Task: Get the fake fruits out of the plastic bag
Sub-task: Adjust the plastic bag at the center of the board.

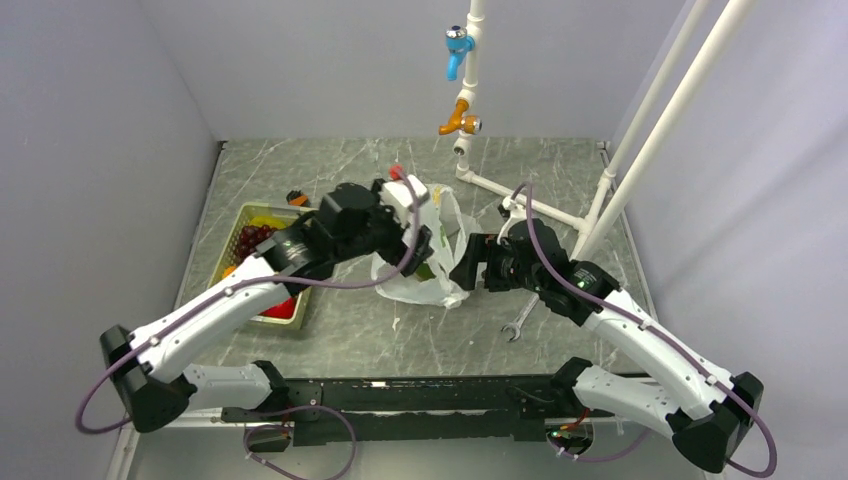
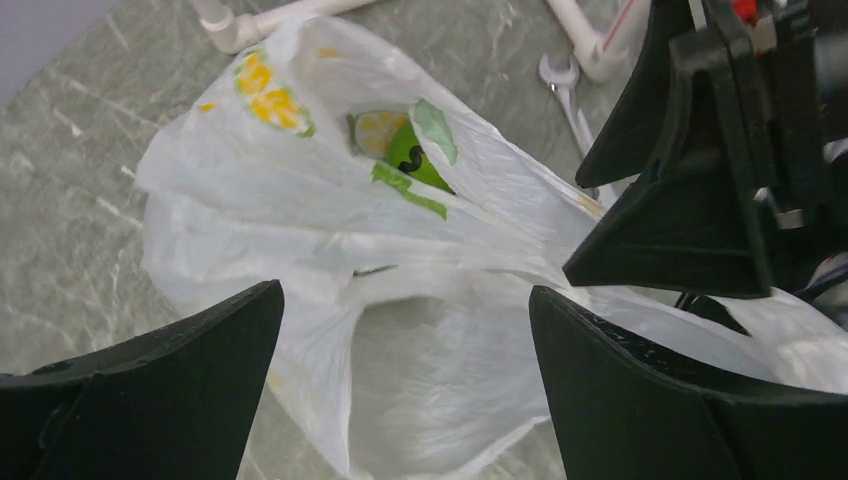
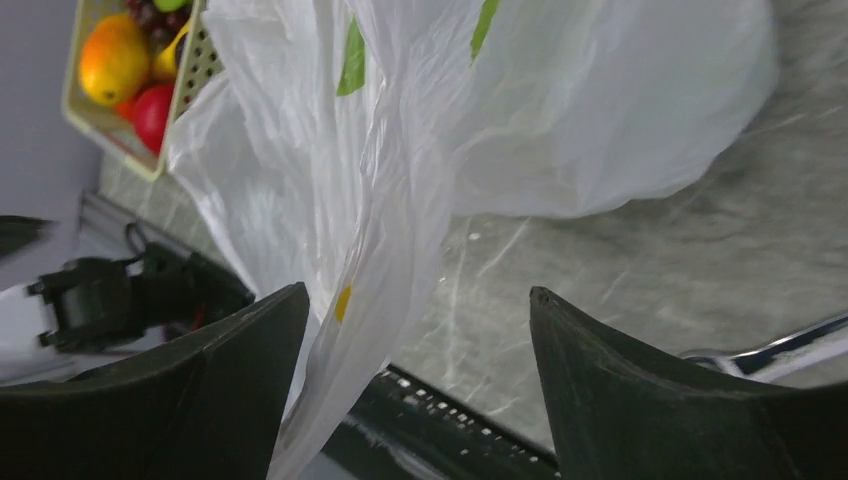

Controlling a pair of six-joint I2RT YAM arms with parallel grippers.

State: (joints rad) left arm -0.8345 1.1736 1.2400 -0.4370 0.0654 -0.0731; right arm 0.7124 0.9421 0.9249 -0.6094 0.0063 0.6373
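The plastic bag (image 1: 432,262) lies crumpled mid-table between both arms. In the left wrist view the bag (image 2: 330,250) has its mouth partly open, and a green fake fruit (image 2: 425,168) shows inside. My left gripper (image 2: 405,290) is open, with its jaws either side of the bag's near folds. My right gripper (image 3: 420,290) is open, and a hanging strip of the bag (image 3: 390,250) passes between its jaws near the left finger. In the top view the left gripper (image 1: 420,245) and the right gripper (image 1: 462,262) flank the bag.
A cream tray (image 1: 232,232) at the left holds purple grapes (image 1: 250,238), a red fruit (image 1: 283,308) and a yellow one; an orange-yellow fruit (image 3: 112,58) shows there too. A wrench (image 1: 520,325) lies front right. A white pipe frame (image 1: 530,200) with taps stands behind.
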